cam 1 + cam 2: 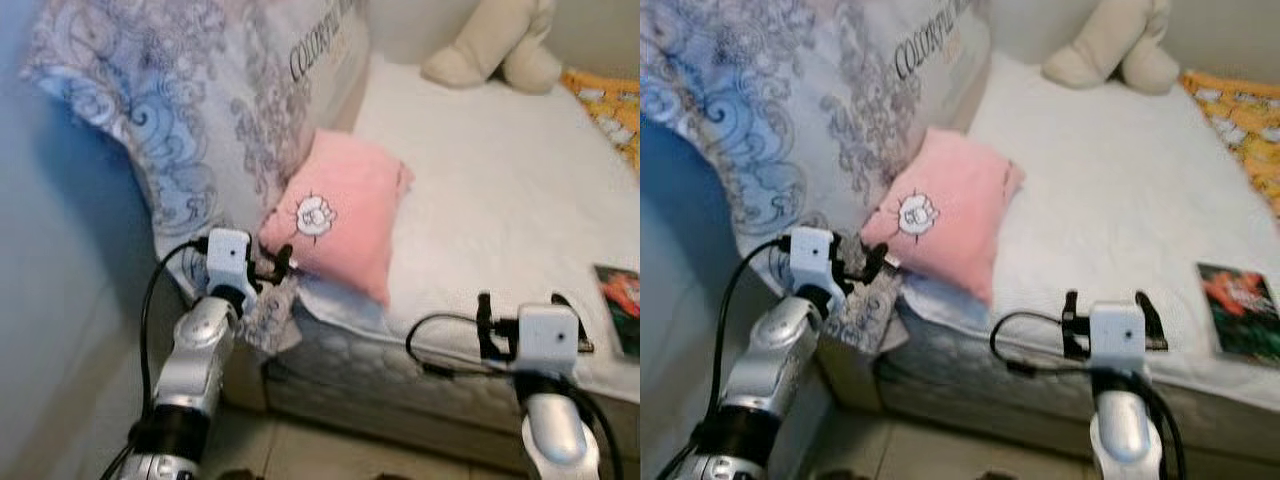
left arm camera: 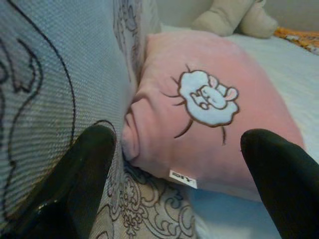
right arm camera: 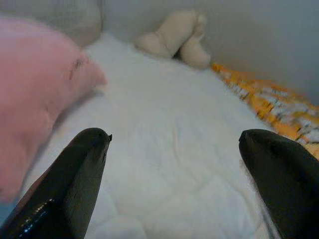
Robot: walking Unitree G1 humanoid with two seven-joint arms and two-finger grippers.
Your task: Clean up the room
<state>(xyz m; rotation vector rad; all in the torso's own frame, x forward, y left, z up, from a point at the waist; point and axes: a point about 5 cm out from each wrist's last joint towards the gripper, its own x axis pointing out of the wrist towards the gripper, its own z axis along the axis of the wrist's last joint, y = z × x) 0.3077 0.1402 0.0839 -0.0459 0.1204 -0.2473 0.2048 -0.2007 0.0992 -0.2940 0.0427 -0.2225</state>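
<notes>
Pillow (image 1: 345, 215), pink, leans on the bed (image 1: 500, 200) edge against a patterned blanket (image 1: 180, 120). Left hand (image 1: 270, 268) spread beside its corner; right hand (image 1: 520, 325) spread, idle. Risk: pinching blanket instead, dragging both.

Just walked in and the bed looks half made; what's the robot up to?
The robot stands at the bed's edge. Its left tool, fingers open, is up against the pink pillow beside the large patterned pillow. The right tool, also open, hovers over the white mattress, holding nothing. A book lies near the edge.
</notes>
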